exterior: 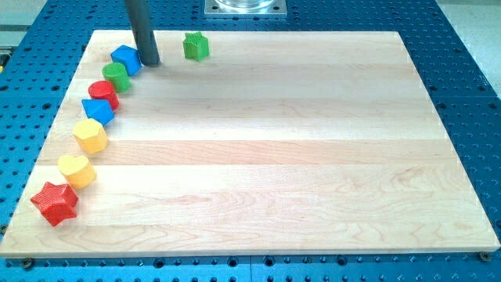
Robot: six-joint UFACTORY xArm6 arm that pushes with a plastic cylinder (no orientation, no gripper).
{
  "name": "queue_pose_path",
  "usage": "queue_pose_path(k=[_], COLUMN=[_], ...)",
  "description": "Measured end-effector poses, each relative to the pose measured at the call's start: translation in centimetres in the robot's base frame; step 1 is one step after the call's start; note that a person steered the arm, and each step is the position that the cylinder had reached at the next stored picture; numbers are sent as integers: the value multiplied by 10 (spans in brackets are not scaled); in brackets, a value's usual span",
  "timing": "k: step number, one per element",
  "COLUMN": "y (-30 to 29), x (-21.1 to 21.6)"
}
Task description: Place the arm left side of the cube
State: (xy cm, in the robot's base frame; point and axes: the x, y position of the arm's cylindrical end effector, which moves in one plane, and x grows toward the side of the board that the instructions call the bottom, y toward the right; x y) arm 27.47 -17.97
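Tip [151, 63] sits just right of the blue cube [126, 59], at the board's [274, 157] top-left — green star [196, 46] further right. No pincer on this rod — nothing grasped.

Green star [196, 45], red star [55, 203], yellow heart [77, 170]

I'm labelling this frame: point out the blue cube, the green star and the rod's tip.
blue cube [125, 59]: camera view, on its top face.
green star [196, 45]: camera view, at its centre.
my tip [150, 63]: camera view, the rod's very end, just right of the blue cube.
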Motion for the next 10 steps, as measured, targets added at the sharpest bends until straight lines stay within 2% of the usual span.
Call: queue_pose_path(k=[1, 3, 4, 6, 7, 8, 9, 10], y=[-9, 61, 46, 5, -67, -110, -110, -109], x=[0, 10, 17, -69, -70, -32, 5, 14])
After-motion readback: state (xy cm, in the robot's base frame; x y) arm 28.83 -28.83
